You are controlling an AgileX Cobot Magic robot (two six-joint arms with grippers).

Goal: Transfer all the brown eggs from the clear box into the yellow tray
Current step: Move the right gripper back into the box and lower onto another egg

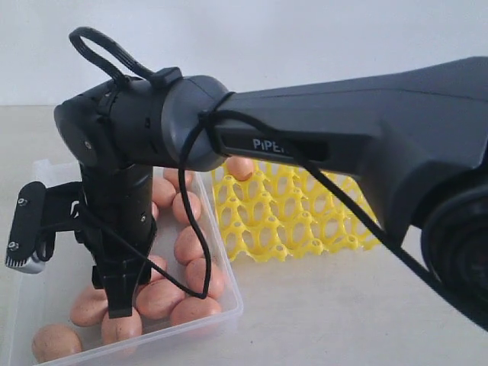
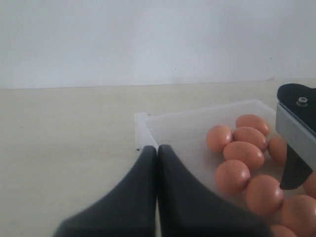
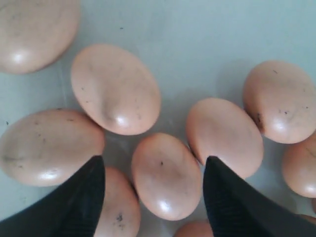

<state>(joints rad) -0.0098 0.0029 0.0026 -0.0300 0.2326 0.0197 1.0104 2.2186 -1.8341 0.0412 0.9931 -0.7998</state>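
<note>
Right arm link (image 1: 366, 130): nearest lens, fills right half of exterior view; matte dark-grey moulded shell, smooth, with rounded joint housing.
Lettering: white "PiPE" on link side; rest hidden behind cable (image 1: 182, 179).
Cable: thin, black, loops over wrist joint and hangs in front of clear box (image 1: 231, 293).
Brown eggs (image 1: 160, 299): smooth ovals, pinkish-brown, faint dark speckles, glossy highlights; clustered on box floor, several touching.
Clear box: transparent plastic, shallow, rounded corners, raised rim; just beside yellow tray (image 1: 305, 221), on its left in exterior view.
Yellow tray: bright yellow openwork lattice, round cups, scalloped edge; one egg (image 1: 241, 168) at far corner nearest box, partly behind arm.
Table (image 1: 320, 313): pale beige, matte.
Right arm pose: reaches across from right, wrist bent, points straight down into clear box.
Right gripper (image 3: 154, 165): spread wide, black tapered fingertips either side of one egg; nothing clamped, contact with egg not resolvable.
Left gripper (image 2: 157, 150): black fingers pressed flat together, nothing between; tips well above the table, away from the box.
</note>
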